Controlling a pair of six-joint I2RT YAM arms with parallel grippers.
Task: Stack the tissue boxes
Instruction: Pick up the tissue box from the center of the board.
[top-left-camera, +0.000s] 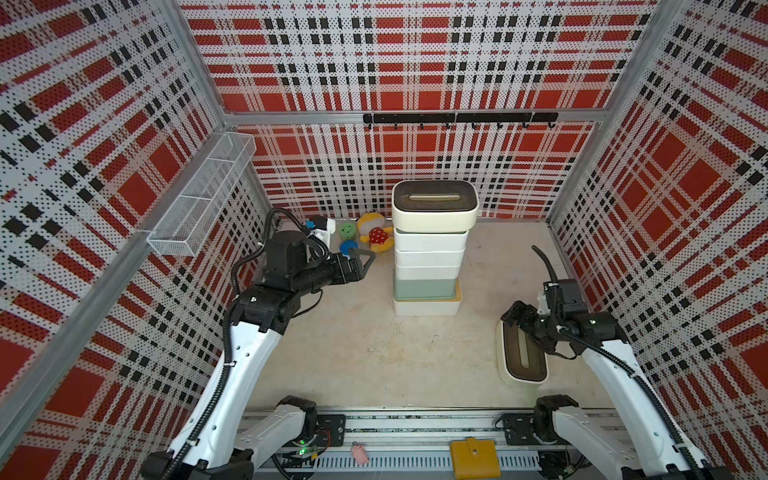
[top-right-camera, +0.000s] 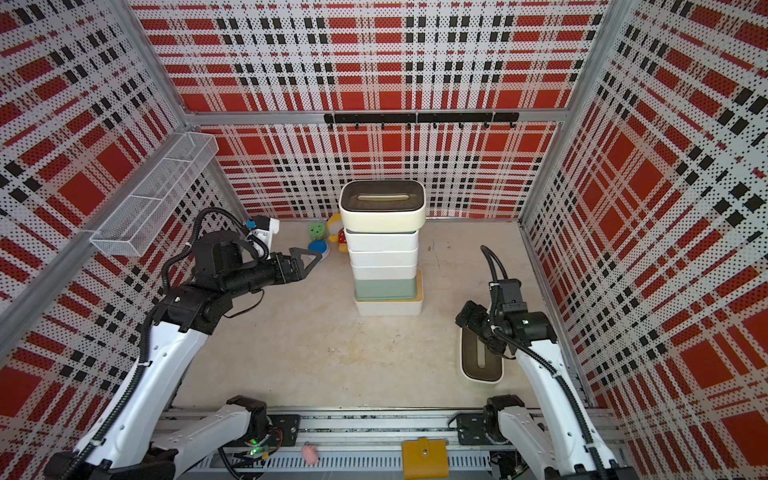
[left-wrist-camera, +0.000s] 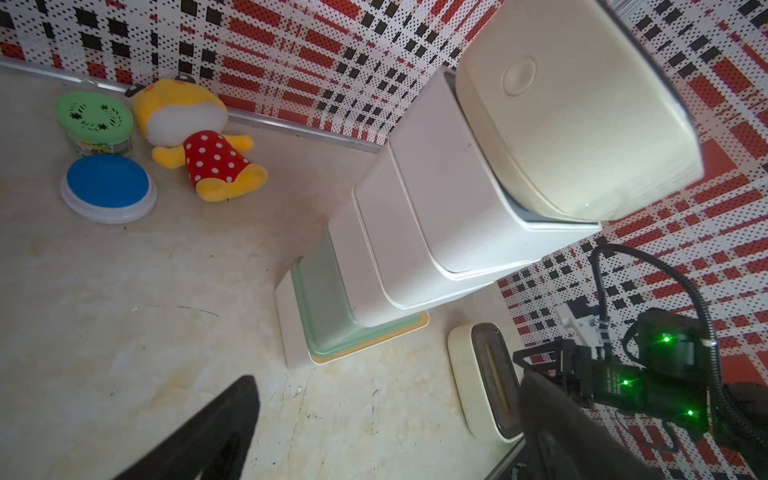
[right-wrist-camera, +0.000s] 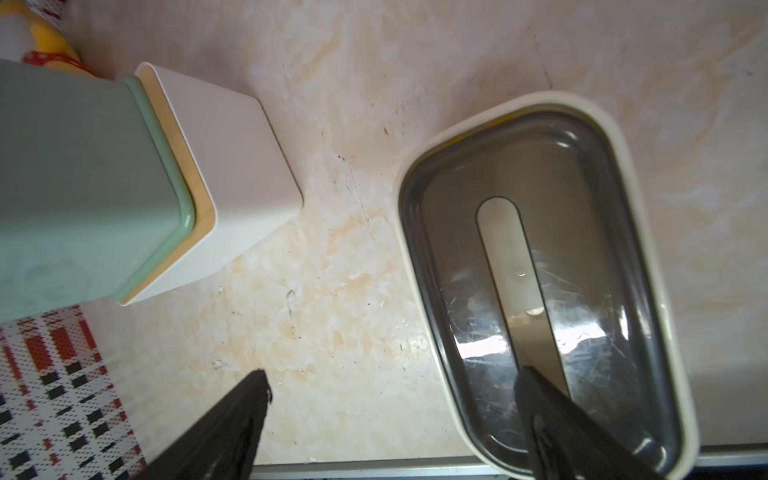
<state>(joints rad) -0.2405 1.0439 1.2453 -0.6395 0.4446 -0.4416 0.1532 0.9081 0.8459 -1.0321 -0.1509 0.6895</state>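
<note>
The pale marbled counter (top-left-camera: 374, 353) carries everything. The biggest thing on it is the tower of six tissue boxes (top-left-camera: 430, 257), straight ahead of my left jaws and well apart from my right ones. Its foot is a white box with a bamboo lid (top-left-camera: 428, 307), broader than the pale-green box (top-left-camera: 424, 287) sitting on it, which I judge is why it went down first. Three white boxes follow, and a cream box with a dark-brown slotted lid (top-left-camera: 434, 205) caps the tower, overhanging the one beneath a little.

The seventh box, cream with a glossy grey lid (right-wrist-camera: 457, 249), lies flat on the counter right under my right jaws, slot upward. Those jaws are spread wide and hold nothing. One finger hangs over the slot and the other over bare counter on the tower side, so they straddle one long wall. I read that as a wall pinch being set up, since the box looks too broad to take across its full width. Whether the inner finger touches the lid I cannot tell.

My left jaws are also spread wide and empty, near the tower but not touching it. They seem well placed to steady it when the last box arrives.

Beyond the left jaws, by the back wall, lie a yellow plush doll in a red spotted dress (top-left-camera: 376, 237), a round green disc (top-left-camera: 347, 231) and a round blue disc (top-left-camera: 348, 247). None of these belongs to the job.
</note>
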